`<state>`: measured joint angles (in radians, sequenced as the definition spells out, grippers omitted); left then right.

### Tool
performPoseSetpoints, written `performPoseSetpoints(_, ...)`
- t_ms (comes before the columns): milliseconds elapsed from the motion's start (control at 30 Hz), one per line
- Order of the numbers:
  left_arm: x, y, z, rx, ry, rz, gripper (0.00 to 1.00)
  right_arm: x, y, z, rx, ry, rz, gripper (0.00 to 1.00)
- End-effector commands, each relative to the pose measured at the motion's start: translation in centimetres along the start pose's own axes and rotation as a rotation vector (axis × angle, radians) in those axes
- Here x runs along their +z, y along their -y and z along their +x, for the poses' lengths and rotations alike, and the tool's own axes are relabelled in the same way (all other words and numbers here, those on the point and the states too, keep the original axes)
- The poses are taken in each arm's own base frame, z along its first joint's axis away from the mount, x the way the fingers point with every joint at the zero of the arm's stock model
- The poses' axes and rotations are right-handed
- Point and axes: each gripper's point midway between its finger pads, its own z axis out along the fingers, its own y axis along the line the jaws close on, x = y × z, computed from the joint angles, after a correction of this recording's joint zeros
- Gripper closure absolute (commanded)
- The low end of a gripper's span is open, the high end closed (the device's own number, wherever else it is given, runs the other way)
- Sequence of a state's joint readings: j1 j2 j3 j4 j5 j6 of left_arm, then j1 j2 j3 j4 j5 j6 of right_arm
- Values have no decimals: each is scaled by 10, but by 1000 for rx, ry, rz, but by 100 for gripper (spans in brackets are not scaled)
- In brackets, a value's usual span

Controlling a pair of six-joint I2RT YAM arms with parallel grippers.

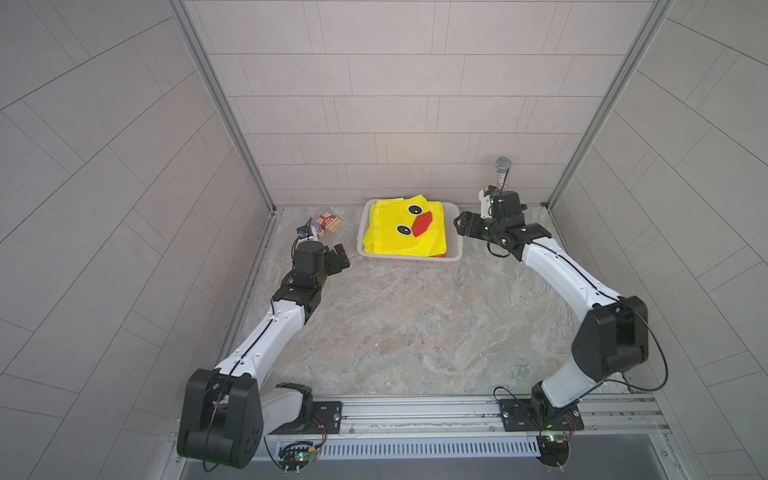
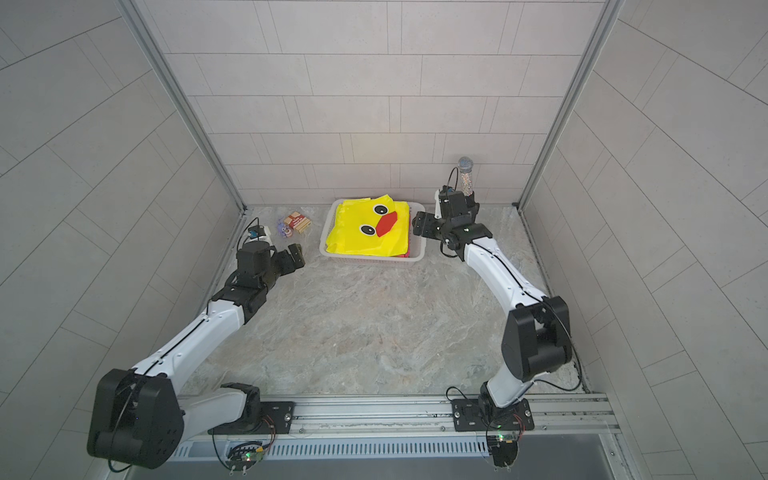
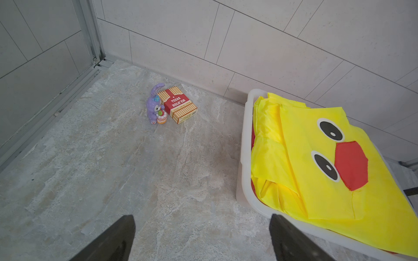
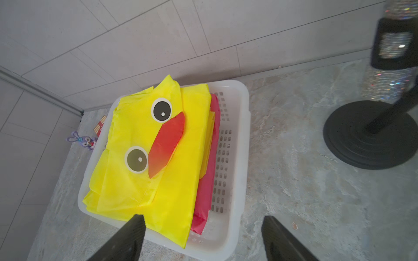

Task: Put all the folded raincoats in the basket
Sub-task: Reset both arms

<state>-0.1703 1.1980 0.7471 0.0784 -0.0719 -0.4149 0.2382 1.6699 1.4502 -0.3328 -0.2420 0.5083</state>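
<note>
The folded raincoat (image 1: 405, 226) lies in the basket (image 1: 409, 261). It is yellow and face up, showing two duck eyes and a red beak. It fills most of the basket, and in the right wrist view one corner laps over the rim (image 4: 226, 246) nearest that camera. A red folded layer (image 4: 210, 162) shows beneath it along the basket's perforated wall.

The left gripper (image 1: 338, 255) hangs beside the basket, apart from it, on the side toward the card box. Its jaws stand wide and nothing is between them. In the left wrist view the left gripper (image 3: 201, 217) frames bare table (image 3: 113, 158) and the basket's near corner.

The right gripper (image 1: 461, 224) hangs just off the basket's opposite side, pointing at it. In the right wrist view the right gripper (image 4: 203, 217) has its jaws spread and holds nothing; one fingertip (image 4: 135, 223) appears over the raincoat's edge, but whether they touch I cannot tell.

A card box (image 3: 178, 106) and a purple rabbit figure (image 3: 156, 106) stand together, well apart from the basket on the left gripper's side. A glittery microphone (image 1: 503, 166) on a black round stand is near the basket on the right gripper's side.
</note>
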Motion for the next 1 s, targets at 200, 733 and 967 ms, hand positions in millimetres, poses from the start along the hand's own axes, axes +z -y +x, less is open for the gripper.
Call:
performPoseSetpoints(200, 5, 5, 6, -117, 32, 59, 0, 78, -59, 3, -8, -85, -207, 26)
performPoseSetpoints(733, 17, 9, 27, -90, -43, 93, 0, 132, -24, 78, -42, -236, -90, 26)
performPoseSetpoints(967, 15, 9, 26, -90, -27, 101, 0, 113, -14, 91, -41, -234, -71, 25)
